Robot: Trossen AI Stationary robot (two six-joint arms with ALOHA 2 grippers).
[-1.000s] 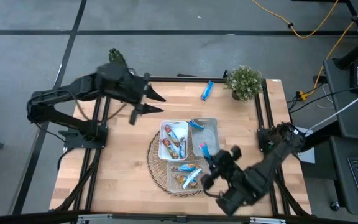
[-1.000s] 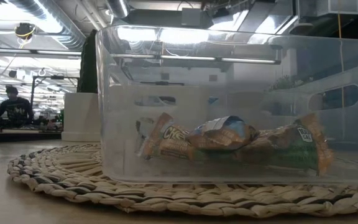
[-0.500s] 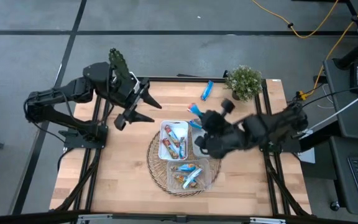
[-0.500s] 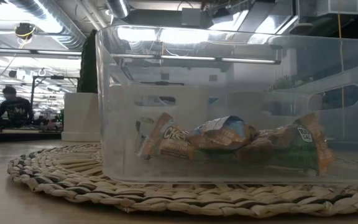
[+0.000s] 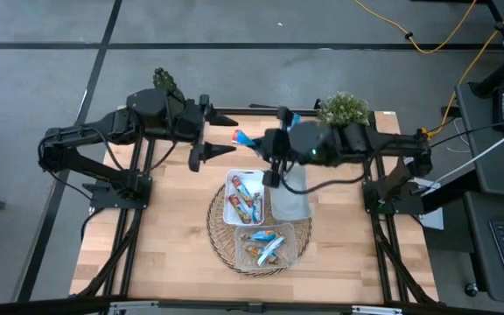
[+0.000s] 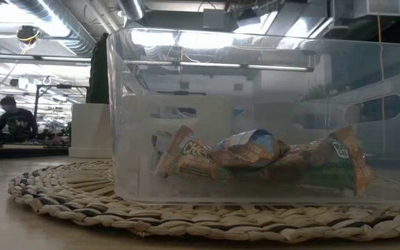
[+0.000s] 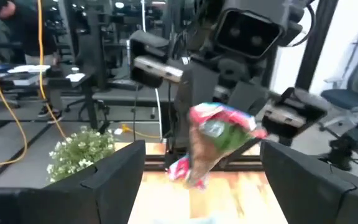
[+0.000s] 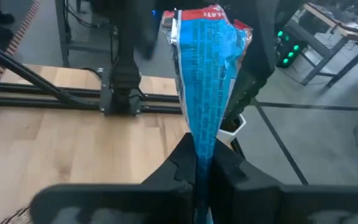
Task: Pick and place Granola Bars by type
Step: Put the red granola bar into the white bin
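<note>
My right gripper [image 5: 268, 150] hangs over the table's far middle, shut on a blue-and-red granola bar [image 5: 243, 137] [image 8: 205, 68]. My left gripper [image 5: 220, 140] [image 7: 202, 149] is open and faces that bar [image 7: 219, 134] from the left; its fingers stand either side of it, short of touching. Other bars lie in a white tray [image 5: 245, 197] and in a clear tray [image 5: 265, 247] [image 6: 255, 163] on a woven mat [image 6: 82, 201]. A blue bar [image 5: 294, 118] lies flat on the wood near the far edge, partly behind the right arm. My right gripper pinches the bar's wrapper at one end [image 8: 199, 146] between its two fingers [image 8: 179, 168]. The fingers come roughly level from the table's right. The bar is lifted clear of the table and sticks out past the fingertips toward the left gripper.
A second clear tray [image 5: 294, 199] sits on the mat [image 5: 219, 229] beside the white one. A potted plant [image 5: 344, 112] stands at the far right corner and a darker one [image 5: 164, 83] at the far left. Bare wood lies left and right of the mat.
My right gripper has swung from near the table's near edge, across the trays, toward the far edge and leftward, carrying the bar lifted clear until it points at the left gripper. The left gripper has swayed a little and stays open.
</note>
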